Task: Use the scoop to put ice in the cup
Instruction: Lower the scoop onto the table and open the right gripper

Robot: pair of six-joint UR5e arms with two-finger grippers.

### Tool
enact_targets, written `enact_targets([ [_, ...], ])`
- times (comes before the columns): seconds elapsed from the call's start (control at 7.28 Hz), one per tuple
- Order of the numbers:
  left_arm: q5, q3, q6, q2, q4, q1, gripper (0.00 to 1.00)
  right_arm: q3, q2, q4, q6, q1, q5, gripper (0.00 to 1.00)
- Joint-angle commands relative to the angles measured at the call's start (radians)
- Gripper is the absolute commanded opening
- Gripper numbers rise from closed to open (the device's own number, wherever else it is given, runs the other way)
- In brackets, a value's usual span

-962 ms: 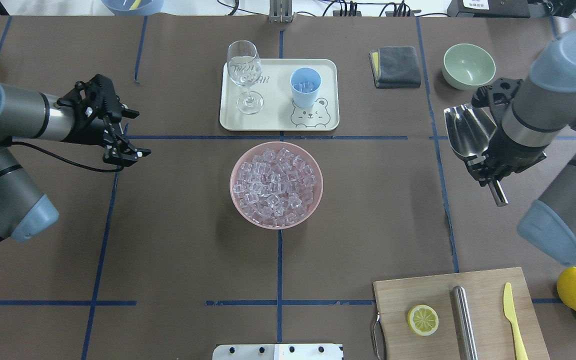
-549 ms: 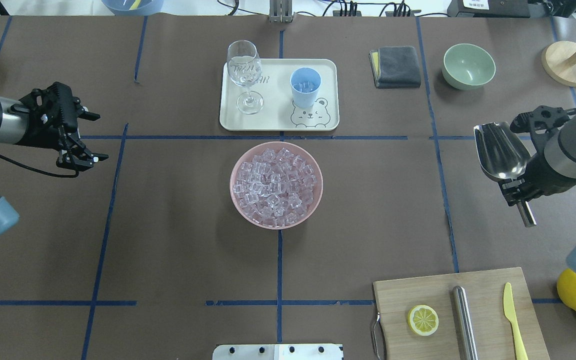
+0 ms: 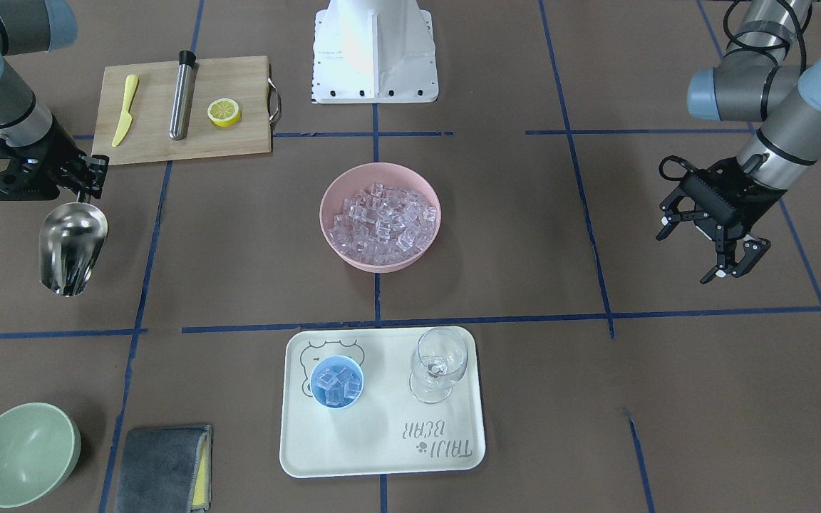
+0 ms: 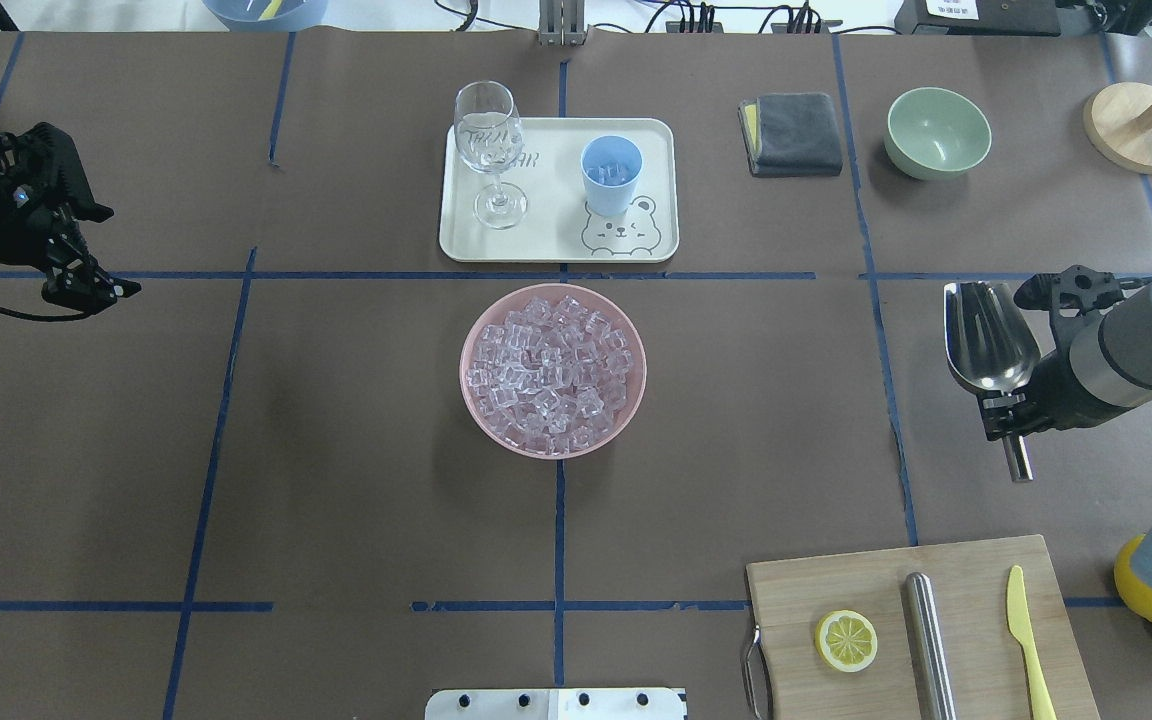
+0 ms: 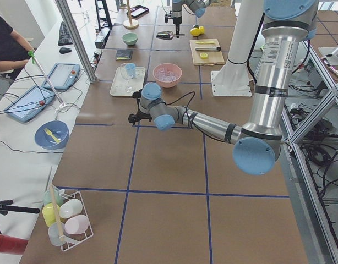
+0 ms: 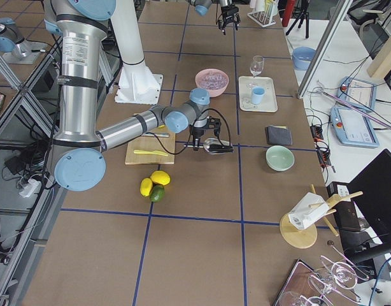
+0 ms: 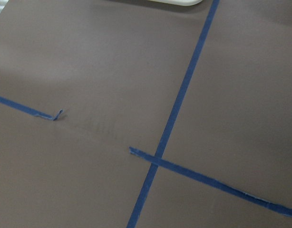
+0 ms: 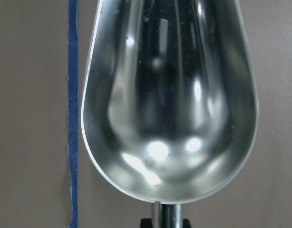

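Scoop [image 4: 991, 335] points trough-first toward green bowl [image 4: 937, 130], handle opposite.

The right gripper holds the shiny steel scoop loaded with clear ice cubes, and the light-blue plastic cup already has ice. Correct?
Not quite: the shiny steel scoop is empty, as the right wrist-mounted view shows. The right gripper does hold it, and the light-blue plastic cup already has clear ice cubes in it.
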Motion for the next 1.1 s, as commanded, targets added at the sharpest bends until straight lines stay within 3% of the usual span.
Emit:
enact_targets([
  [0.0, 0.000, -0.007, 0.000, -0.003, 0.041, -0.005, 1.00, -0.017, -0.003, 0.029, 0.014, -0.040, 0.001, 0.00],
  [0.55, 0.000, -0.010, 0.000, -0.003, 0.090, -0.032, 1.00, -0.033, -0.001, 0.029, 0.014, -0.071, 0.004, 0.03],
  [0.69, 0.000, -0.010, 0.000, -0.001, 0.092, -0.034, 1.00, -0.037, -0.001, 0.029, 0.014, -0.071, 0.003, 0.43],
  [0.96, -0.003, -0.012, 0.000, -0.003, 0.151, -0.057, 1.00, -0.039, 0.000, 0.031, 0.013, -0.071, -0.002, 1.00],
])
